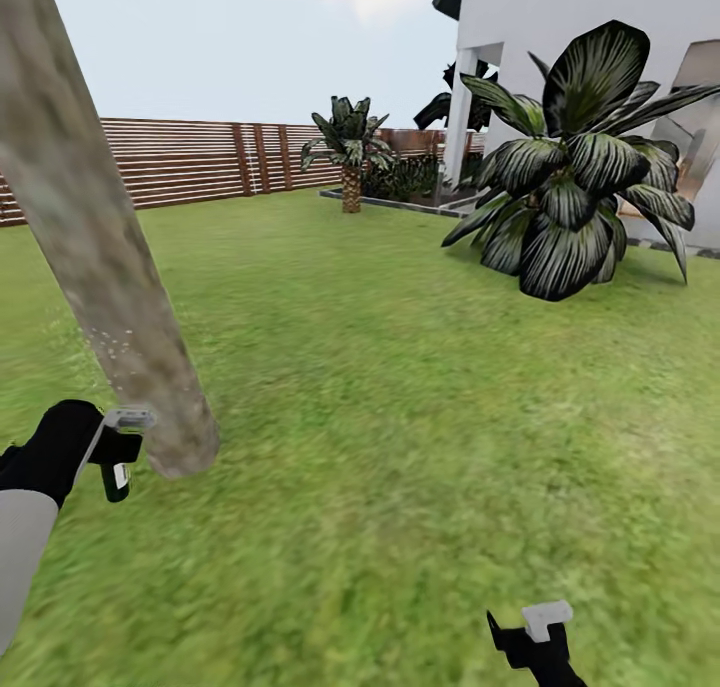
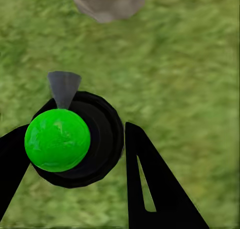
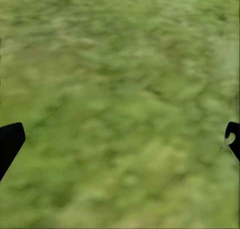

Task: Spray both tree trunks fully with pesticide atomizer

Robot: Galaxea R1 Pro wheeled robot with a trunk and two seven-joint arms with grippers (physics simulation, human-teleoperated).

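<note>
Trunk: tree trunk point(image 1: 100, 237), a smooth round post with mottled grey-beige bark, leans across the head view's left side and meets the grass near the left hand; its blunt grey base point(image 2: 106, 1) also shows in the left wrist view.
Lawn: grass floor point(image 1: 400, 417), flat, blurry green, spreads to the fence and house.
Left hand: left hand point(image 1: 118, 457), black, at the end of a grey-white forearm, sits just beside the foot of the trunk; its two flat, tapering black fingers point(image 2: 150, 184) are closed on the sprayer.
Sprayer: pesticide sprayer point(image 2: 75, 139), a round black body capped by a glossy bright-green ball, with a grey cone-shaped nozzle pointing toward the trunk base; it sits between the left fingers, above the grass.
Right hand: right hand point(image 1: 535, 637), black with a pale grey block on top, low at the head view's lower edge; its fingers point(image 3: 10, 141) stand wide apart over bare grass, holding nothing.
Fence: reddish-brown fence point(image 1: 200, 162) of horizontal wooden slats along the far edge of the lawn.
House: white house point(image 1: 560, 27), smooth-walled, at far right.
Plants: broad-leafed plant point(image 1: 575, 167) with dark, white-striped leaves before the house; small palm point(image 1: 350, 152) near the fence.
</note>
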